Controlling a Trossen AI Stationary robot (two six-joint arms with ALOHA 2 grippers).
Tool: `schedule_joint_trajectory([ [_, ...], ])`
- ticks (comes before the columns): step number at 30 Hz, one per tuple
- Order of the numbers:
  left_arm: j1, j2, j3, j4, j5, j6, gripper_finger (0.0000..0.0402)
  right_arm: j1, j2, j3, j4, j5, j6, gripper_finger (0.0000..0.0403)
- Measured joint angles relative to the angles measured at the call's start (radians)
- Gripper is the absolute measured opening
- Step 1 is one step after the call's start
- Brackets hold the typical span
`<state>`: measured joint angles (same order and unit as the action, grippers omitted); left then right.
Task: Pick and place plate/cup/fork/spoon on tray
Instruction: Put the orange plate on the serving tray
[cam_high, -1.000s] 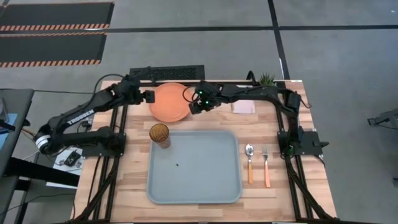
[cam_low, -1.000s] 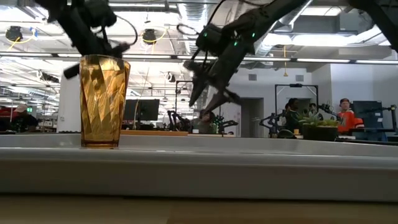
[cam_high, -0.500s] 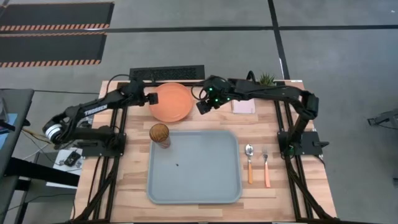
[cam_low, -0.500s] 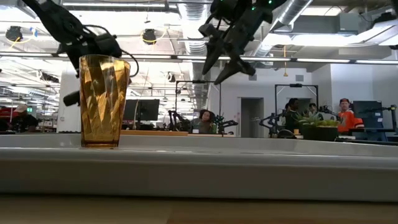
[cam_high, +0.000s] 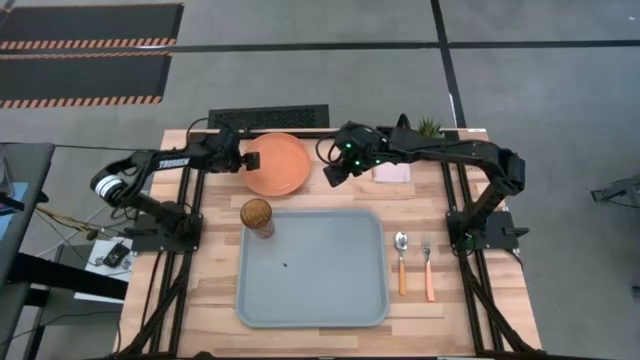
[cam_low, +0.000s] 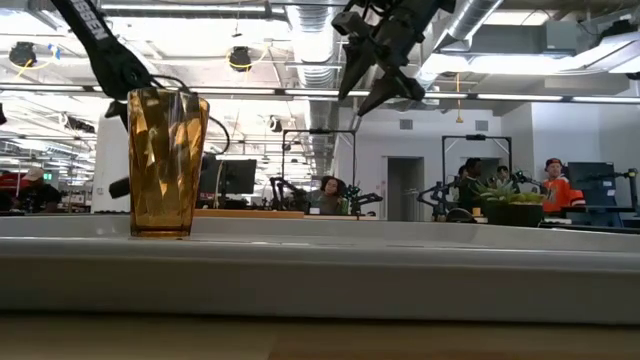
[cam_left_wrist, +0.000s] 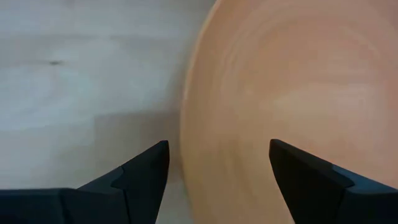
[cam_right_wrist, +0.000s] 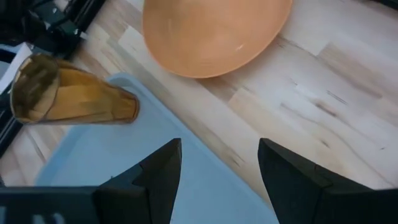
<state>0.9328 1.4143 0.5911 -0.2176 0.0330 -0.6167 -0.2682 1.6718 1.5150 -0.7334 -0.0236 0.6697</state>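
Note:
The orange plate (cam_high: 278, 163) lies flat on the table at the far side, beyond the grey-blue tray (cam_high: 310, 290). My left gripper (cam_high: 250, 160) is open at the plate's left rim (cam_left_wrist: 186, 124), with one finger over the bare table and one over the plate; I see no touch. My right gripper (cam_high: 330, 175) is open and empty, raised above the table just right of the plate. The amber cup (cam_high: 257, 216) stands upright at the tray's far left corner. The spoon (cam_high: 401, 260) and the fork (cam_high: 428, 265) lie side by side on the table right of the tray.
A pale pink pad (cam_high: 392, 172) lies right of my right gripper, and a small green plant (cam_high: 430, 127) stands at the far right. A dark grille (cam_high: 268, 118) lies along the far edge behind the plate. People show in the room beyond the table (cam_low: 555, 180).
My right gripper has risen and gone toward the table's right edge, away from the plate's right rim. My left gripper has come down and gone a little toward the plate's left rim.

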Motion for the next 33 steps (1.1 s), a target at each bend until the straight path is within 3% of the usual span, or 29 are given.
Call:
schedule_joint_trajectory([
  [4, -0.006, -0.006, 0.005, 0.005, -0.010, -0.002, 0.0220, 0.012, 0.000, 0.000, -0.002, 0.000, 0.000, 0.0234],
  [12, -0.024, 0.011, 0.004, -0.003, -0.023, 0.026, 0.0069, 0.037, 0.000, 0.000, 0.006, -0.001, 0.000, 0.0234],
  [17, -0.042, 0.026, 0.004, -0.003, -0.045, 0.039, 0.0015, 0.048, 0.000, 0.000, 0.004, -0.004, -0.013, 0.0234],
  [27, -0.047, 0.025, 0.005, 0.002, -0.017, -0.016, 0.0001, 0.073, -0.021, -0.001, -0.005, -0.005, -0.024, 0.0234],
  [33, -0.058, 0.012, 0.003, 0.121, 0.007, -0.103, 0.0000, 0.070, -0.080, -0.001, -0.028, 0.002, -0.027, 0.0234],
])
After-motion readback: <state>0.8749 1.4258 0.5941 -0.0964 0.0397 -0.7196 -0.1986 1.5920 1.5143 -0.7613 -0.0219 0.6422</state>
